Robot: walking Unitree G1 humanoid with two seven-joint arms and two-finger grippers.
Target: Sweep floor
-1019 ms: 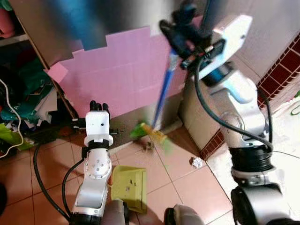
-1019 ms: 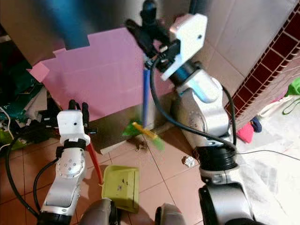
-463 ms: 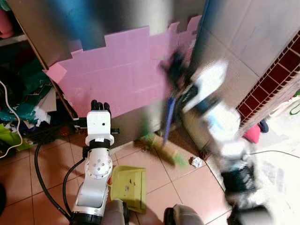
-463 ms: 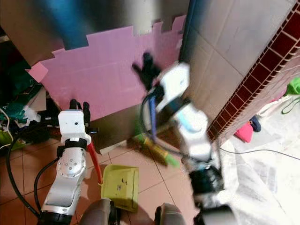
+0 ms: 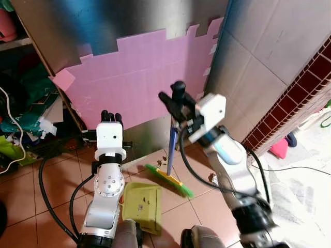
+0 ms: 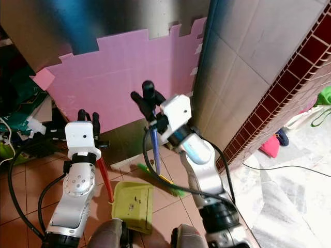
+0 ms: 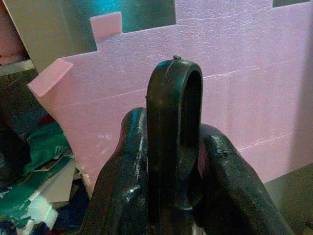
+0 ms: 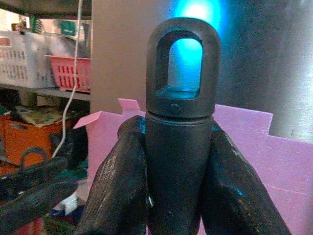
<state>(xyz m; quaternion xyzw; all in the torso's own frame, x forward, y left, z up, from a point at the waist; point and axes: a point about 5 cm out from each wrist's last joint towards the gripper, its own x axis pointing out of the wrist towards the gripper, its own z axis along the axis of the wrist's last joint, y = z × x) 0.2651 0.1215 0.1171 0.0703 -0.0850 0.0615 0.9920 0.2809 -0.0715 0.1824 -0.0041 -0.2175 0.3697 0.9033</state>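
The terracotta tiled floor runs up to a tall grey metal panel, against whose foot leans a large pink foam sheet with a stepped top edge; a grey tiled wall with a dark red tile band stands at the floor's right edge.

Near the foot of the foam sheet, the right gripper is clenched on the black looped top of a blue-handled broom, both fingers pressed to the grip, and the green and yellow broom head rests on the floor. Just beside the head, toward the robot, lies the lime-green plastic dustpan; the left gripper is clenched on the black loop ending its red handle, which rises steeply from the pan.

A small white crumpled scrap lies on the floor beyond the broom head, close to the tiled wall's foot.

What could go wrong, by my judgement: the scrap sits behind the head, so a stroke toward the pan may miss it; a wide swing could knock the foam sheet; and the pan's lip may lift off the floor if the red handle tilts, letting dirt slide under.

No brand, label or writing can be read
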